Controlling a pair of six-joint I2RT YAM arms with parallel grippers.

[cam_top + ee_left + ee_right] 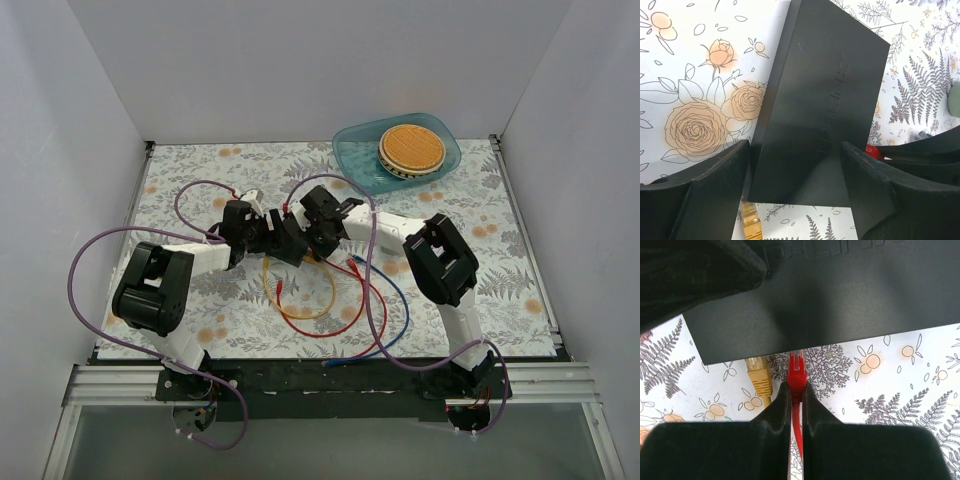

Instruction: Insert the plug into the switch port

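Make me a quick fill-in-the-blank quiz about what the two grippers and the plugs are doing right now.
1. The plug pinched in the right gripper is ___ in colour.
2. The other plug, next to it and not held, is ___.
3. The left gripper has its fingers on either side of a matte ___ box.
Missing words: red; yellow; black.

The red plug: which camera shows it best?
Right wrist view: the red plug sits central, pinched by the right hand, tip at the black box's edge. Left wrist shows only a red sliver; from the top it is too small.
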